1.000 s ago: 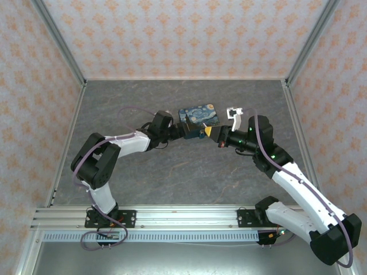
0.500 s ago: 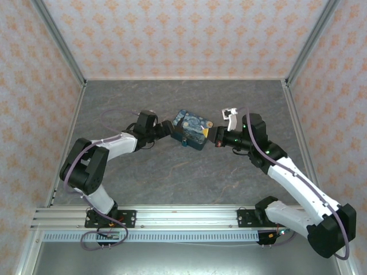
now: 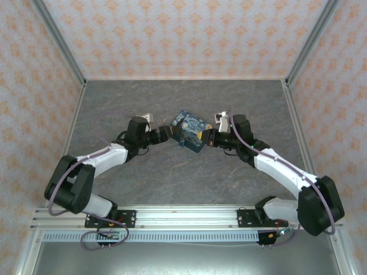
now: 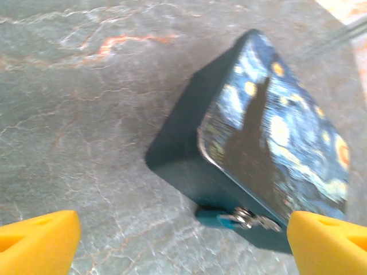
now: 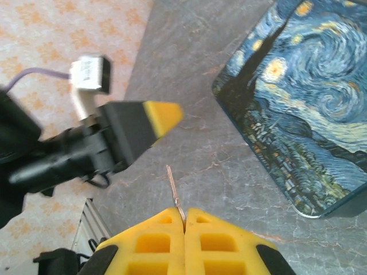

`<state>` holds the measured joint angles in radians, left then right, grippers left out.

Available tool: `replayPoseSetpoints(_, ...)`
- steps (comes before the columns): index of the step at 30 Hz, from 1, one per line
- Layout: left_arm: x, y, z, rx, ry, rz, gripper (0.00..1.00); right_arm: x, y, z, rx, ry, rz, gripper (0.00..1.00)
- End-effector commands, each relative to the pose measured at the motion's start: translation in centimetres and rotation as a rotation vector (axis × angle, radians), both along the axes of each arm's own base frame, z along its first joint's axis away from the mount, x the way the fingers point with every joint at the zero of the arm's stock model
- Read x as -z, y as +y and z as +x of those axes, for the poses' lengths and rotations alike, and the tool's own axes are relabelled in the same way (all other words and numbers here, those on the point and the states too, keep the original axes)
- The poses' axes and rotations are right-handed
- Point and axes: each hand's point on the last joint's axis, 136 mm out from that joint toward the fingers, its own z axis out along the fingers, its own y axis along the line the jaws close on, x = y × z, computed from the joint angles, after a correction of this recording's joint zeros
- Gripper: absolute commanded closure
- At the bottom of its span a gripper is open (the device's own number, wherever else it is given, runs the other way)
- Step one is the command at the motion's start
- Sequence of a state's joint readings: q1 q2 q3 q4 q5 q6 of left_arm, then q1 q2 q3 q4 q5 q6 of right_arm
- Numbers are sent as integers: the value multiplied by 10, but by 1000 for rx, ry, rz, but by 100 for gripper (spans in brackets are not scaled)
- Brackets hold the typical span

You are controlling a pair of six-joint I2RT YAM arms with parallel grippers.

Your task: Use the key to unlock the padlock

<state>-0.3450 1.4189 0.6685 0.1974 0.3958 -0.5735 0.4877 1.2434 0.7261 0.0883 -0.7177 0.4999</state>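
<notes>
The thin pale metallic key (image 5: 173,189) is hiding its base inside the right gripper (image 5: 184,216); the tiny bluish padlock (image 4: 218,218) is blurring against the blue-and-yellow painted tin (image 4: 269,137).

place: lab test cell | evidence: patterned panel walls (image 3: 172,34), aluminium rail (image 3: 189,216), marbled tabletop (image 3: 189,177)

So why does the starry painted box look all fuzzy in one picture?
Left wrist view: the blue-and-yellow painted tin and the tiny bluish padlock at its lower edge look smeared and soft, probably from camera motion. Right wrist view: sharper, with the thin metal key showing crisply in the right gripper. Top external view: even light, soft shadows, no glare.
</notes>
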Motion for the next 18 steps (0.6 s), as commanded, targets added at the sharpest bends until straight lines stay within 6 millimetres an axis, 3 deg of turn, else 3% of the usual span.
replayPoseSetpoints(1,-23,-19,-12,175,-140,-21,8,5,4,18,25,14,32,100)
replayPoseSetpoints(8,-10,-41,-31,320,-168,-16,12,38,-7,52,75,117,39,100)
replayPoseSetpoints(18,18,-65,-12,358,-166,-29,17,62,-17,70,93,133,-24,100)
